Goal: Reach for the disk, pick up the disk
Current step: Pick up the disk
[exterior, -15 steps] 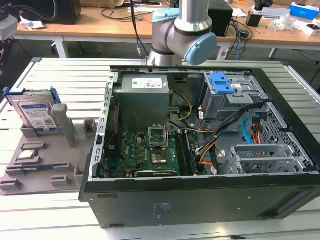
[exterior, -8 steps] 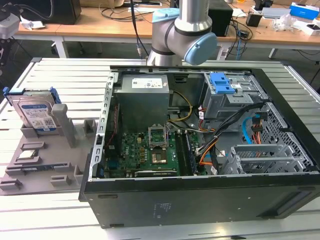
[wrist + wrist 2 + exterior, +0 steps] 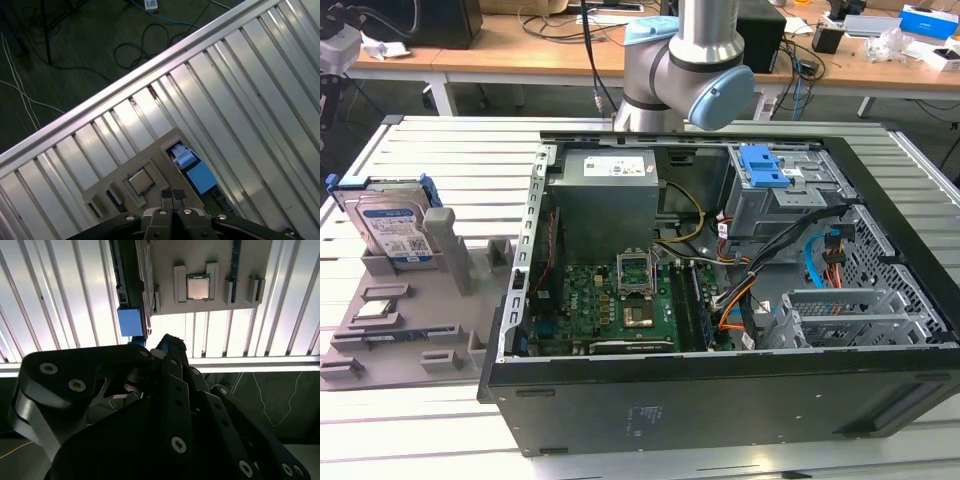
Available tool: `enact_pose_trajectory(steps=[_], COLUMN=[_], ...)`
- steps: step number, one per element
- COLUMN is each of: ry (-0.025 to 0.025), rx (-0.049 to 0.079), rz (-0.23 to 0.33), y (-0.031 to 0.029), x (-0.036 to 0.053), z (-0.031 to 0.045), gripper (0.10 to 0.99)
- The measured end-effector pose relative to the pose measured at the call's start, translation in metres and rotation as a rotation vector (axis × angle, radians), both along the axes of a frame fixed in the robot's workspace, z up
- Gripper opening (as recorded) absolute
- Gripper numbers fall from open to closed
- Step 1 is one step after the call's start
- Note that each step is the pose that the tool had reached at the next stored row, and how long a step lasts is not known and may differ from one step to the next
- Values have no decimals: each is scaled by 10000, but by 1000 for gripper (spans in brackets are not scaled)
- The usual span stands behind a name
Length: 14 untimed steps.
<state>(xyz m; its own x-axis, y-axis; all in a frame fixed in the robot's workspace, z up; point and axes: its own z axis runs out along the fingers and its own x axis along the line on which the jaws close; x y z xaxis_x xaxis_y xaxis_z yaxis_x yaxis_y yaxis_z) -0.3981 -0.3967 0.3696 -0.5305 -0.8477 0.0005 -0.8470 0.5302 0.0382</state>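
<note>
The disk (image 3: 390, 225) is a silver hard drive with a white-and-blue label and a blue bracket. It stands tilted in a grey holder (image 3: 405, 330) at the exterior view's left. In the second wrist view the disk (image 3: 132, 290) shows edge-on, with its blue bracket end just beyond my fingertips. In the first wrist view the blue bracket of the disk (image 3: 195, 170) lies close beside my gripper (image 3: 172, 194). The gripper is shut, holds nothing and is well above the holder, apart from the disk. In the second wrist view the gripper (image 3: 170, 342) is dark against the bright table.
A small grey chip (image 3: 378, 308) (image 3: 140, 181) (image 3: 198, 287) sits in a pocket of the holder. An open computer case (image 3: 720, 300) holds a drive cage with a blue latch (image 3: 764, 166). The arm (image 3: 685, 60) rises behind the case. The slatted table's edge (image 3: 125, 80) borders a floor with cables.
</note>
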Motion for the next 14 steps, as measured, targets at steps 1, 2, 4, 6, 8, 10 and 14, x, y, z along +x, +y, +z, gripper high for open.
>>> enact_pose_trajectory(steps=[1, 2, 4, 6, 8, 10, 14], ry=[0, 0, 0, 0, 0, -1, 0], rx=[0, 0, 0, 0, 0, 0, 0], rz=[59, 114, 242, 515, 828, 1092, 1450], y=[0, 0, 0, 0, 0, 0, 0], x=[0, 0, 0, 0, 0, 0, 0], z=[0, 0, 0, 0, 0, 0, 0], gripper=[106, 106, 106, 106, 106, 106, 106])
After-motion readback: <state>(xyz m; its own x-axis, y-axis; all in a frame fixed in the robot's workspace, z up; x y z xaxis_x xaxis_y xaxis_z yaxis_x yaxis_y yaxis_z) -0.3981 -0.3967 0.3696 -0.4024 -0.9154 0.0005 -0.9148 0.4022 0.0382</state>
